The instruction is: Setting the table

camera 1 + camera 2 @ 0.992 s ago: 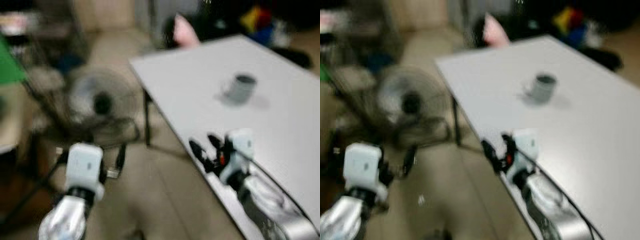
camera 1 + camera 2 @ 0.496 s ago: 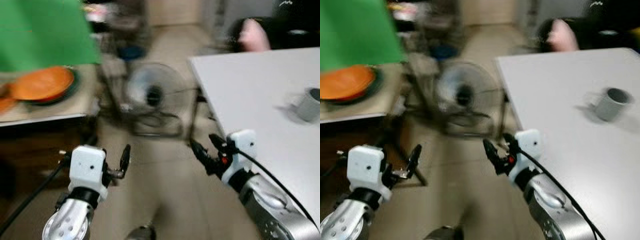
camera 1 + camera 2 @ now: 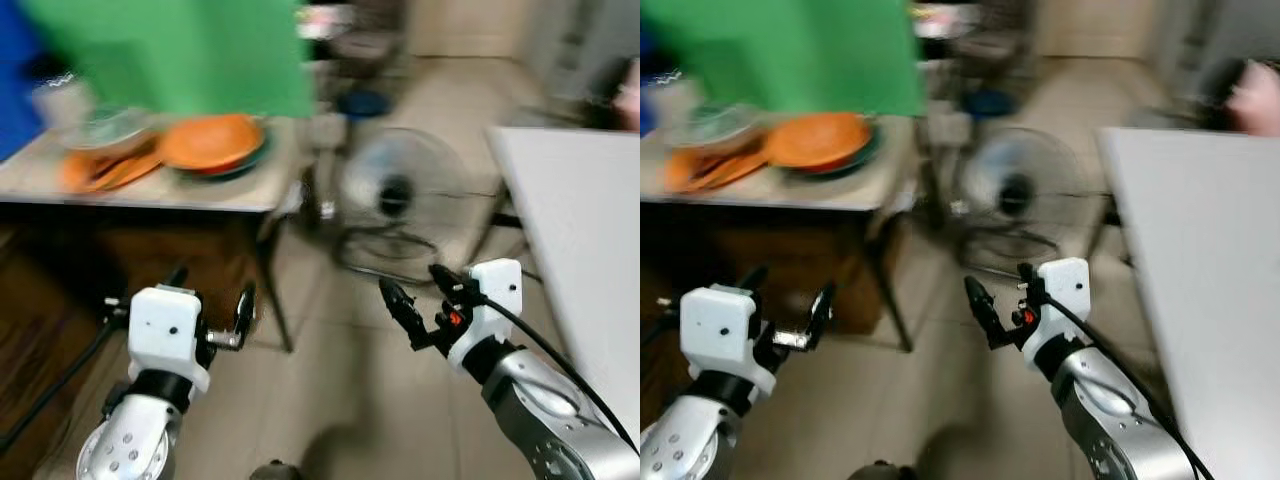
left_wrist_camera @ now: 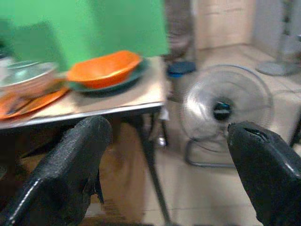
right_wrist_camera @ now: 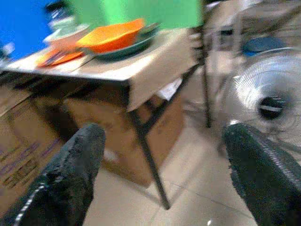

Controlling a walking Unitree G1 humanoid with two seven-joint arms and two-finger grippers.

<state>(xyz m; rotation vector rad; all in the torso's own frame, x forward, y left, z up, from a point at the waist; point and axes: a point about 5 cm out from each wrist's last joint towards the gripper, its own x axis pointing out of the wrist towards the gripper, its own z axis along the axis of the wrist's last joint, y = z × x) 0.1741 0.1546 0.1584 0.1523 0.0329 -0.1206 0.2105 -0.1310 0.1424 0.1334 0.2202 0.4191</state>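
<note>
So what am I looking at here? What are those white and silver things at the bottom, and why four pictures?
Those are a walking robot's two arms. Each ends in a gripper with two black fingers: the left gripper and the right gripper. Both are open and hold nothing.

Two pictures come from a pair of cameras on the robot's head, looking forward and down, so they show nearly the same scene. The other two come from a camera on each wrist, looking out between that gripper's fingers; that is why big dark shapes frame them.

The pictures are blurred. Ahead on the left stands a side table with an orange bowl on a dark plate, and more orange dishes beside it. A fan stands on the floor, and a white table is on the right.
</note>
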